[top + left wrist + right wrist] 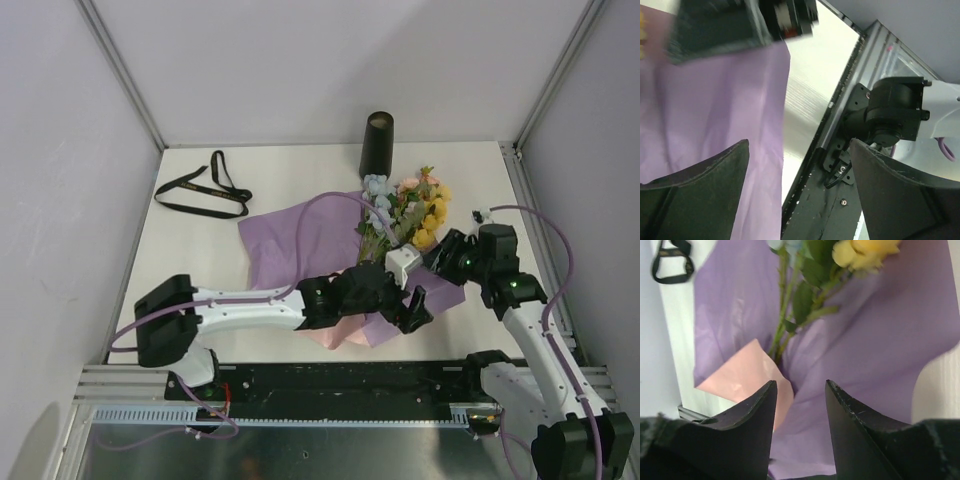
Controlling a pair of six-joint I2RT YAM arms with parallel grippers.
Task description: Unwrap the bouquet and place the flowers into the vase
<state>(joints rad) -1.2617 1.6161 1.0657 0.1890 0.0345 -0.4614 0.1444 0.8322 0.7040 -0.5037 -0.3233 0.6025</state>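
The bouquet lies unwrapped: the flowers (pixel 410 210) rest on the spread purple paper (pixel 300 240), heads pointing toward the black vase (pixel 377 143), which stands upright at the back. In the right wrist view green stems (pixel 782 315) run down into a pink paper fold (pixel 740 375). My right gripper (pixel 800 384) hovers over the paper just below the stem ends, jaws apart with nothing between them. My left gripper (pixel 799 145) stands wide open and empty over the paper's near edge (pixel 715 115). In the top view the left gripper (pixel 415 305) sits close beside the right gripper (pixel 438 260).
The black ribbon (pixel 205 190) lies loose at the table's back left, also showing as the ribbon (pixel 672 262) in the right wrist view. The right arm's base (pixel 895 110) and the black front rail (pixel 840 200) are near the left gripper. White walls enclose the table.
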